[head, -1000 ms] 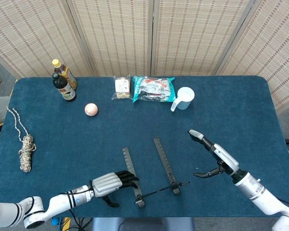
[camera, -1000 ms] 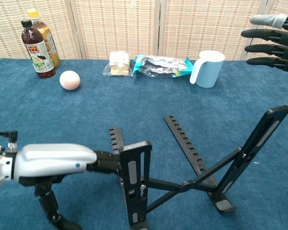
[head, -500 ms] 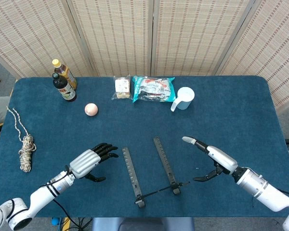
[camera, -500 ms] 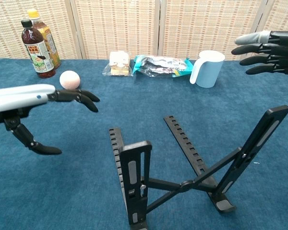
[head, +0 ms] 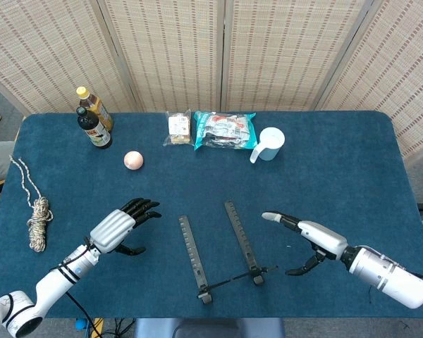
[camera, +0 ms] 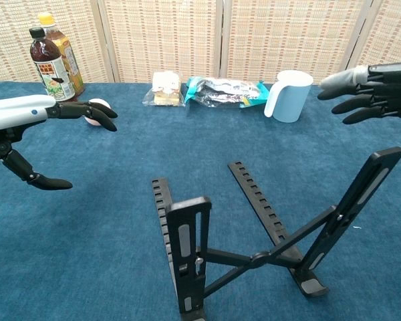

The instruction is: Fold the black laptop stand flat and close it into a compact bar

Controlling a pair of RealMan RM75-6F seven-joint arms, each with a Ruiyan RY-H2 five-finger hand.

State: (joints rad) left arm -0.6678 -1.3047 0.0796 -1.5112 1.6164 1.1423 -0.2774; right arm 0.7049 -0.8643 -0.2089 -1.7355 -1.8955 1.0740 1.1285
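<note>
The black laptop stand (head: 222, 250) (camera: 254, 247) sits unfolded near the table's front edge, its two notched rails spread apart, both rear supports raised and a crossed linkage between them. My left hand (head: 121, 227) (camera: 33, 124) hovers to the left of the stand, fingers apart, holding nothing. My right hand (head: 304, 239) (camera: 371, 90) hovers to the right of the stand, also empty with fingers extended. Neither hand touches the stand.
At the back stand two bottles (head: 93, 120), a pink ball (head: 132, 160), a small snack packet (head: 178, 127), a larger snack bag (head: 225, 130) and a light blue cup (head: 269, 143). A coiled rope (head: 37, 218) lies at the far left.
My left hand has let go of the stand's left support and drawn up and away to the left. My right hand has dropped lower and shifted slightly left.
</note>
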